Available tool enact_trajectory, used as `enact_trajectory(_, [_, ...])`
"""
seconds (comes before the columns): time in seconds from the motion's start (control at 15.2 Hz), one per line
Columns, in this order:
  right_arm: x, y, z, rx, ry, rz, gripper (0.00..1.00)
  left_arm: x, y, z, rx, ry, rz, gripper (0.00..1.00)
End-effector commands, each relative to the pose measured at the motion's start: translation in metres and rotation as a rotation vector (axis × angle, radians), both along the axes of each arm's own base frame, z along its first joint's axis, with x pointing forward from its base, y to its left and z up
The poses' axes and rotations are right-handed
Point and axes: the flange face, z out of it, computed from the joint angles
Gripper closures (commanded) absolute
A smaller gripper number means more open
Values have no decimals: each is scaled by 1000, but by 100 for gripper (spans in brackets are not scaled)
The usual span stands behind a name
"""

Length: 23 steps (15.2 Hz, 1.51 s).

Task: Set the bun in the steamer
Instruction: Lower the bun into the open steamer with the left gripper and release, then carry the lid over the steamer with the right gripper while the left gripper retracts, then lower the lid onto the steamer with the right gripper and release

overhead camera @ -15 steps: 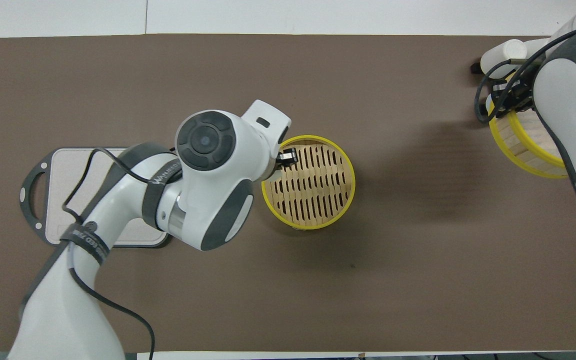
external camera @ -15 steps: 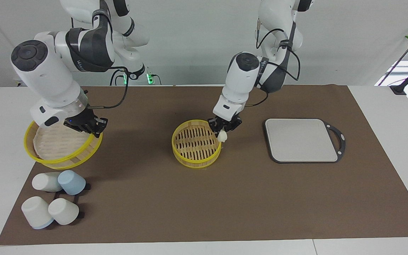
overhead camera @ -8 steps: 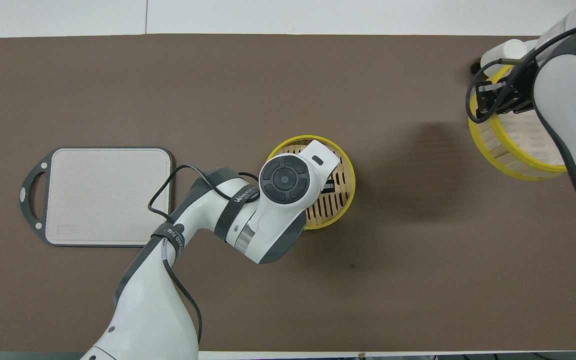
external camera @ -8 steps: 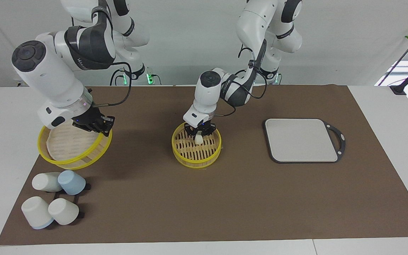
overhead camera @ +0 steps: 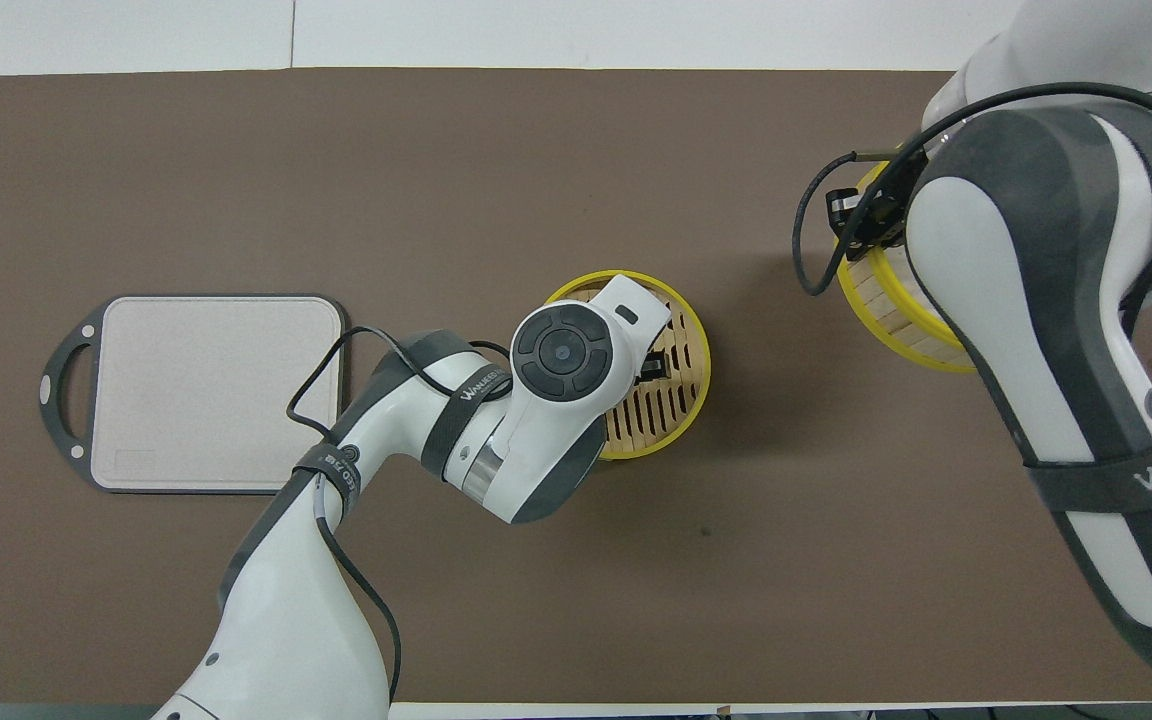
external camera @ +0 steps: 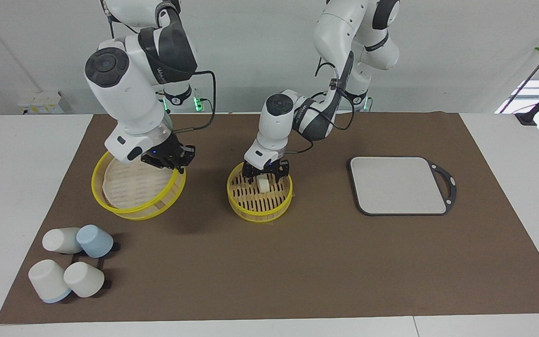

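At table centre, my left gripper (external camera: 265, 177) stands spread directly over the bun (external camera: 263, 184), released in the slatted tier (external camera: 258, 206); right gripper (external camera: 169, 161) clamps the lined tier (external camera: 124, 206).

Left pincer (external camera: 265, 173) spread, right pincer (external camera: 174, 162) clamped

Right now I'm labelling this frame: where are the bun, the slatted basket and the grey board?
bun (external camera: 263, 184), facing view, its top.
slatted basket (external camera: 259, 214), facing view, yellow rim.
grey board (external camera: 398, 184), facing view, middle of its surface.
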Motion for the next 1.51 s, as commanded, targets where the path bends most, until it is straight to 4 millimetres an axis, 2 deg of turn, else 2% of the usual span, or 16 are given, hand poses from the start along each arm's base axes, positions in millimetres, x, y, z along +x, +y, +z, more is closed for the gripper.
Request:
enact_trajectory(0.0, [-9,3,4,21,-28,-28,100,18,69,72,32,36,79,0])
enact_trajectory(0.13, [-9,5,2,21,-34,-42,100,31,120,111,42,60,142,0])
enact_trajectory(0.2, [-8,13,-2,29,-47,-63,100,35,145,125,49,74,147,0])
enact_trajectory(0.26, [-8,30,-5,62,-72,-90,100,41,176,140,54,84,144,0])
enact_trajectory(0.4, [-7,73,-18,91,-115,-145,100,49,230,165,56,92,121,0])
enact_trajectory(0.53, [-19,141,-37,94,-138,-149,100,54,283,182,55,99,91,0])
enact_trajectory(0.66, [-28,179,-50,93,-140,-154,100,55,330,194,54,106,36,0])
enact_trajectory(0.79, [-46,234,-94,6,-133,-71,100,55,373,201,52,119,8,0])
enact_trajectory(0.86, [-56,256,-106,-26,-141,-54,100,54,395,205,48,118,-16,0])
enact_trajectory(0.92, [-62,266,-111,-41,-157,-36,100,53,412,208,45,120,-31,0])
enact_trajectory(1.05, [-71,273,-121,-57,-140,-19,100,49,433,211,41,132,-52,0])
enact_trajectory(1.19, [-75,279,-131,-58,-134,-8,100,47,435,211,40,142,-52,0])
enact_trajectory(1.32, [-84,295,-143,-59,-118,10,100,46,436,212,41,144,-48,0])
enact_trajectory(1.45, [-85,297,-146,-52,-121,11,100,46,436,212,41,142,-48,0])
